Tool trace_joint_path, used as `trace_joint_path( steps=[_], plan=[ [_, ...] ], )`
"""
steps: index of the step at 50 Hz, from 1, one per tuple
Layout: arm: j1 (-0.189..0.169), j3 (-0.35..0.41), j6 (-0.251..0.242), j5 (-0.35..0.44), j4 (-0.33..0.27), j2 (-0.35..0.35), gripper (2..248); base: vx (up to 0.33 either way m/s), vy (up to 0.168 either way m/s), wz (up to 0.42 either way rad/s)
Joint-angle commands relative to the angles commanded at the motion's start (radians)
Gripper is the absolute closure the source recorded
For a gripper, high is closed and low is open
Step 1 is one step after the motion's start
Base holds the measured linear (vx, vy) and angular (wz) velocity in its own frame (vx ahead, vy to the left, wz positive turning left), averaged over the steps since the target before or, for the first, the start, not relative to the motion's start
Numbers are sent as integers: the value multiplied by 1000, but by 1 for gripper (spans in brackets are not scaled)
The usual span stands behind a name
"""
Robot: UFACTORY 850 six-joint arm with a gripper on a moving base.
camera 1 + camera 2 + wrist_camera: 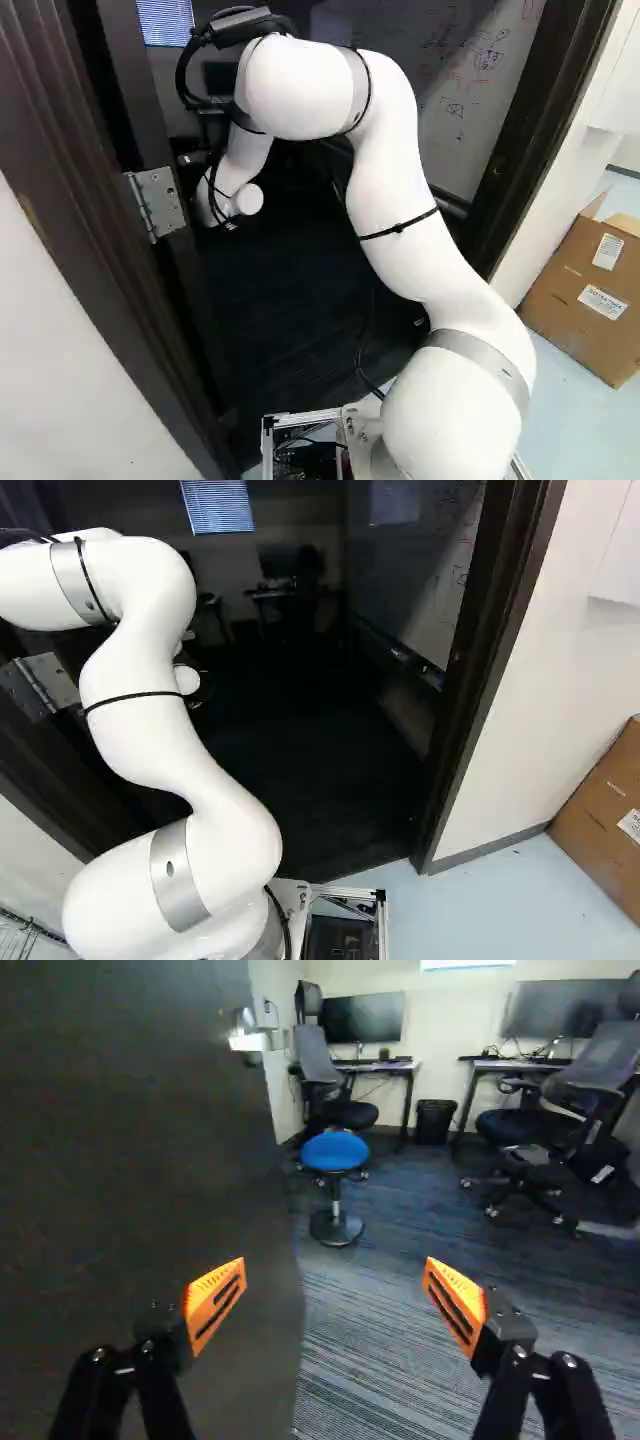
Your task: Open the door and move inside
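In the wrist view the dark door (130,1160) stands open, its lever handle (250,1040) near the free edge. My gripper (334,1305) is open with nothing between its orange pads; one finger stands in front of the door's face, the other over the carpet. The gripper cannot be made out in the base views, where the arm reaches through the doorway. A metal hinge (158,203) shows beside the dark door frame (75,215) in the left base view. The frame's other post (488,645) stands right of the arm in the right base view.
Inside are a blue stool (335,1153), office chairs (560,1110), desks with monitors (364,1018), a bin (434,1120) and a whiteboard (470,85). Outside, a cardboard box (585,295) sits beyond the white wall (545,700) on the right.
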Motion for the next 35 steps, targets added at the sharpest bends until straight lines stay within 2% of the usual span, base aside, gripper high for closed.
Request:
trace_joint_path(
  steps=[28, 35],
  plan=[
    [-62, 85, 0, 0, 17, 62, 3, 0, 0, 0],
    [-65, 90, 0, 0, 17, 66, 3, 0, 0, 0]
  ],
)
